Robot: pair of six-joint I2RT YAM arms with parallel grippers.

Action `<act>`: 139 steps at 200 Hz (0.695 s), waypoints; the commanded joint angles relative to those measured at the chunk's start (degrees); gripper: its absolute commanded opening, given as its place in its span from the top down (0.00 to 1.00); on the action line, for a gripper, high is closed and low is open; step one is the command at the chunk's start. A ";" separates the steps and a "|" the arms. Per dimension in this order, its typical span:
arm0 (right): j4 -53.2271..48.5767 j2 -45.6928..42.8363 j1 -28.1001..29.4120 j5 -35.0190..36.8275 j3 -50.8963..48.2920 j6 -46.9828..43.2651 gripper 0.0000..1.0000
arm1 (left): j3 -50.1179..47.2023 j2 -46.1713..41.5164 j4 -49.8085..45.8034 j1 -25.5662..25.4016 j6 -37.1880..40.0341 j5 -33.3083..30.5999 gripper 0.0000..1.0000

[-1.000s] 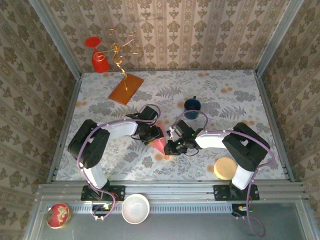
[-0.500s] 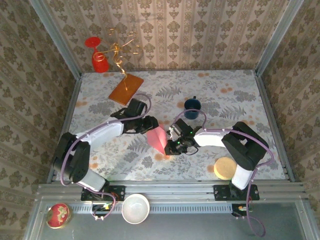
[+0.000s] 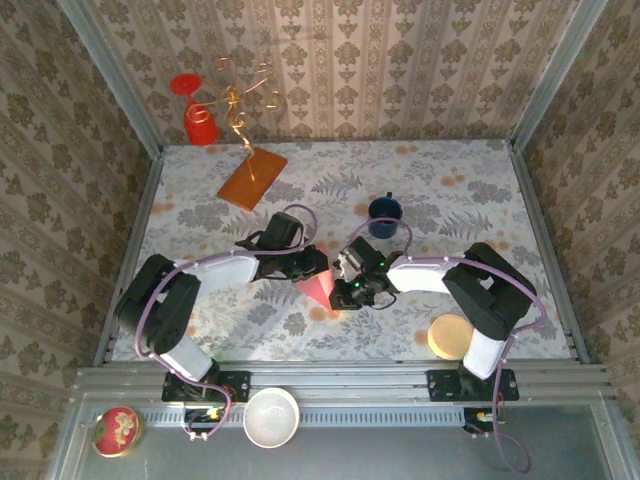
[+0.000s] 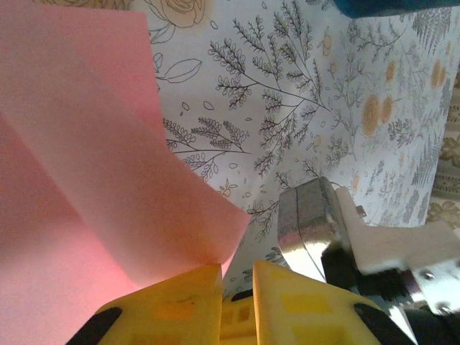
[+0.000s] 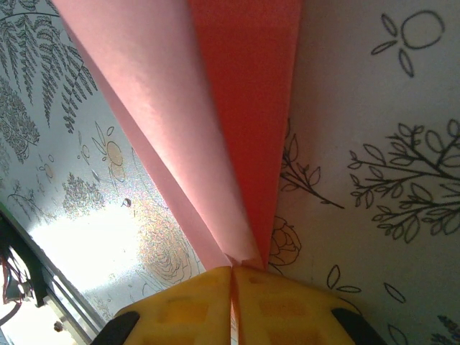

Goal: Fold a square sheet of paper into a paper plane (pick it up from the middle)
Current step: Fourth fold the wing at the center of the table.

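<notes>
Two-arm scene: middle of the flower-printed surface (image 3: 450, 200).
Sheet of paper (image 3: 318, 287): pink, creased, lying between both arms.
Right end effector (image 5: 231, 272): pressed together, pinching the paper's folded point.
Left end effector (image 4: 237, 267): fingers nearly together at the paper's edge; grip cannot be told.

1. Top external: fixed high above and behind the arm bases, angled steeply down. It takes in the whole table (image 3: 450, 190) from near edge to far edge, with the papered walls around it. Distant, so items are small.
2. Left wrist: mounted on the left arm, very near the surface. The left arm's yellow fingers (image 4: 187, 305) sit at the frame's bottom edge. It looks past them over the floral cloth.
3. Right wrist: closer still, with the right arm's yellow fingers (image 5: 187, 305) at the frame's bottom edge.
4. Shared: the sheet of paper (image 3: 318, 285) at mid-table appears in all three views; the blue mug (image 3: 385, 210) appears in top external and left wrist.
</notes>
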 commanded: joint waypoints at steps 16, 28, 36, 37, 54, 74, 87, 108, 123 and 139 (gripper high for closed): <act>-4.92 2.64 -0.18 1.84 -1.25 -0.65 0.88 | -0.90 3.06 3.23 1.53 -1.15 1.65 0.85; -4.80 2.64 -0.24 1.74 -1.38 -0.58 0.88 | -1.56 3.42 4.13 1.92 -1.32 1.56 0.86; -4.70 2.71 -0.27 1.73 -1.47 -0.58 0.88 | -1.88 3.70 4.92 1.94 -1.34 1.55 0.87; -4.70 2.72 -0.26 1.74 -1.47 -0.58 0.88 | -1.89 3.71 4.95 1.94 -1.34 1.55 0.87; -4.47 2.77 -0.46 1.76 -1.64 -0.32 0.89 | -1.48 4.38 4.11 2.03 -0.58 1.20 0.87; -4.35 2.81 -0.46 1.65 -1.81 -0.14 0.90 | -1.54 4.80 3.78 2.27 0.07 0.63 0.88; -4.35 2.97 -0.52 1.67 -1.82 -0.05 0.91 | -1.71 5.24 3.87 2.54 0.27 0.60 0.88; -4.46 3.08 -0.52 1.62 -1.73 0.03 0.91 | -1.63 5.86 3.73 2.80 0.68 0.45 0.88; -4.51 3.09 -0.56 1.62 -1.81 0.12 0.91 | -1.65 6.06 3.45 2.99 0.93 0.17 0.89; -4.56 3.07 -0.56 1.71 -1.82 0.12 0.91 | -1.72 6.25 3.41 3.24 1.11 0.01 0.89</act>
